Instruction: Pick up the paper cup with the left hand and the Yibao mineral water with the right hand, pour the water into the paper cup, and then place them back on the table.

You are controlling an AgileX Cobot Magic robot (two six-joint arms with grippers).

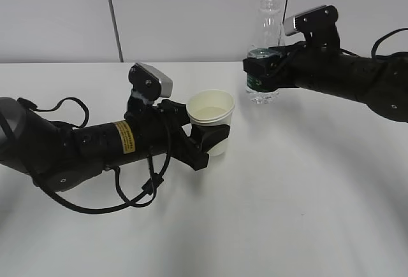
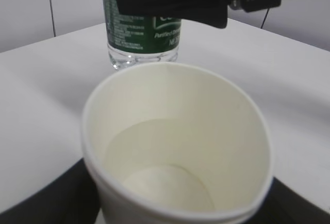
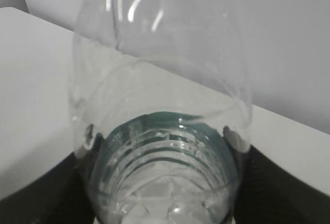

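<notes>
The white paper cup (image 1: pixel 211 119) stands upright in my left gripper (image 1: pixel 205 135), which is shut on its lower wall; the cup's base is well clear of the white table (image 1: pixel 306 194). In the left wrist view the cup (image 2: pixel 175 147) fills the frame, with liquid showing low inside. The clear Yibao bottle (image 1: pixel 264 51), capless with a green label, stands upright to the cup's back right. My right gripper (image 1: pixel 262 72) is shut on its label band. The bottle (image 2: pixel 142 28) shows behind the cup in the left wrist view. It fills the right wrist view (image 3: pixel 160 131).
A grey wall with a dark vertical seam (image 1: pixel 113 16) runs behind the table. A loose black cable (image 1: pixel 115 194) loops from the left arm onto the tabletop. The right arm (image 1: pixel 357 83) reaches in from the right edge.
</notes>
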